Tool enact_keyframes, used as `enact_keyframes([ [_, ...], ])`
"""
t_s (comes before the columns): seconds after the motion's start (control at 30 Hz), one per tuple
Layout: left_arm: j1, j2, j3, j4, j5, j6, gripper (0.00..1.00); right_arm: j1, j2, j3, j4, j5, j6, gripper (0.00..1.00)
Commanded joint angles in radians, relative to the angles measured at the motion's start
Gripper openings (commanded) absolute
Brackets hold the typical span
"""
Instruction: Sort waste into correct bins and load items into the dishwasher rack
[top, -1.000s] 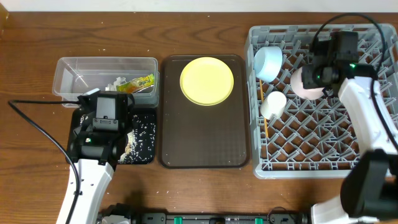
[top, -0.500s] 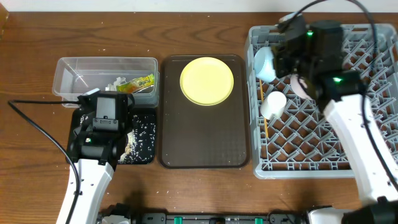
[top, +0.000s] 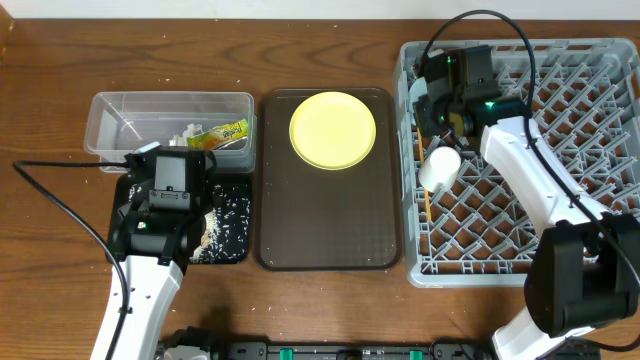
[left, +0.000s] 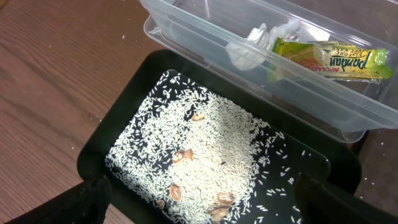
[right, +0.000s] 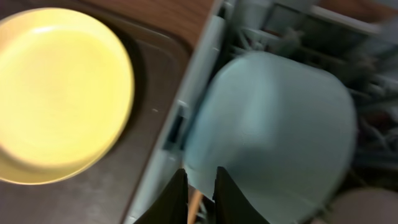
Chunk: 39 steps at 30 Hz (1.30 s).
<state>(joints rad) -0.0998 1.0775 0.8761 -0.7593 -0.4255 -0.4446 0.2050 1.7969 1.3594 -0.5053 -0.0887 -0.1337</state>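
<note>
My right gripper (top: 438, 100) hovers over the left edge of the grey dishwasher rack (top: 500, 272). Its jaws are all but together with nothing in them (right: 201, 186). Just below them lies the light blue bowl (right: 273, 124); the pale pink bowl (right: 368, 209) shows at the corner. A white cup (top: 440, 166) and wooden chopsticks (top: 427, 206) lie in the rack. The yellow plate (top: 332, 130) rests on the brown tray (top: 330, 230). My left gripper (left: 205, 210) hangs wide open above the black tray (left: 124, 106) of rice (left: 211, 149).
The clear tub (top: 120, 125) behind the black tray holds the snack wrapper (left: 329, 59) and the crumpled tissue (left: 249, 50). A few brown scraps lie among the rice. A black cable runs across the table at the left.
The right arm has swung left from over the pink bowl to the blue bowl at the rack's left edge, its jaws closing as it went. The left arm has not moved.
</note>
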Motion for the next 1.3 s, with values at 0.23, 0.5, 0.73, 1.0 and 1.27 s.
enact_keyframes([
  [0.23, 0.005, 0.000, 0.016, -0.002, -0.017, 0.003, 0.96, -0.005, -0.084, 0.008, -0.026, 0.192, 0.043, 0.19],
  [0.5, 0.005, 0.000, 0.016, -0.002, -0.017, 0.003, 0.96, 0.009, -0.138, 0.009, 0.068, -0.167, 0.045, 0.04],
  [0.73, 0.005, 0.000, 0.016, -0.002, -0.017, 0.003, 0.96, 0.008, -0.063, -0.006, 0.080, -0.065, 0.051, 0.01],
  [1.0, 0.005, 0.000, 0.016, -0.002, -0.017, 0.003, 0.96, -0.013, 0.038, -0.006, 0.067, 0.053, 0.051, 0.01],
  [1.27, 0.005, 0.000, 0.016, -0.002, -0.016, 0.003, 0.96, -0.011, -0.053, -0.002, 0.073, 0.064, 0.051, 0.02],
])
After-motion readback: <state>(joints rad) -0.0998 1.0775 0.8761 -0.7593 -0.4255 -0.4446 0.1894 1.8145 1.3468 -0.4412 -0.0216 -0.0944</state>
